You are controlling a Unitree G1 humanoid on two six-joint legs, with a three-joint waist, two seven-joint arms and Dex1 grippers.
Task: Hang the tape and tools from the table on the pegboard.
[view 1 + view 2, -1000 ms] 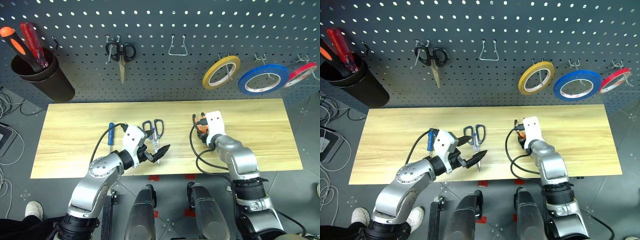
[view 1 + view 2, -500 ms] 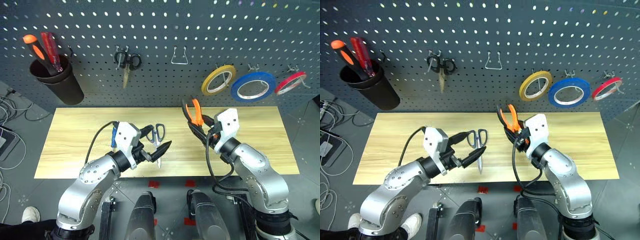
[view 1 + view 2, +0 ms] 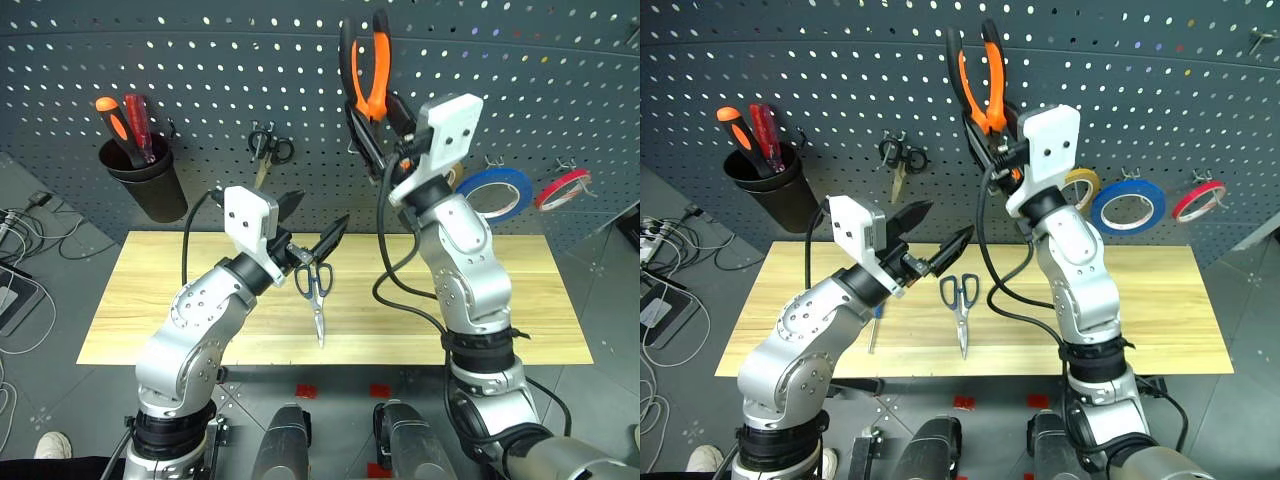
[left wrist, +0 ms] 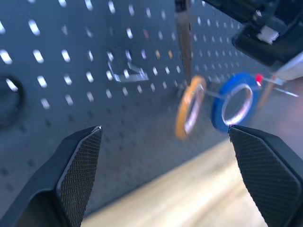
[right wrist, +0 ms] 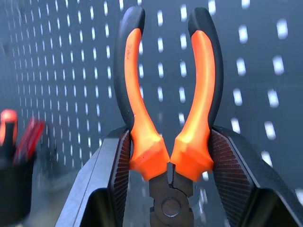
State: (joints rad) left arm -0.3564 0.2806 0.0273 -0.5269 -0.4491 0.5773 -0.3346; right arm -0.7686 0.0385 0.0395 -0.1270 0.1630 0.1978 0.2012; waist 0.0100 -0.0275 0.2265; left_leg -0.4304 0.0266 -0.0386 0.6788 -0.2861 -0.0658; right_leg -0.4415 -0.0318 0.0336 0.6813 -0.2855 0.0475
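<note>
My right gripper is shut on the orange-handled pliers, which it holds upright by the lower ends of their handles, handles up, close in front of the dark pegboard. The wrist view shows the fingers clamped on both sides of the pliers. Raised above the table, my left gripper is open and empty. The dark-blue-handled scissors lie on the wood below it. The blue screwdriver lies mostly hidden under my left arm. The blue tape hangs on a pegboard hook at the right.
A black cup with an orange and a red screwdriver hangs at the left. Small black scissors hang beside it. A yellow tape ring and a red tape ring flank the blue one. A bare wire hook sits mid-board.
My right gripper has lifted the pliers off the table, up in front of the pegboard. The left gripper has risen too. The camera has tilted upward.
</note>
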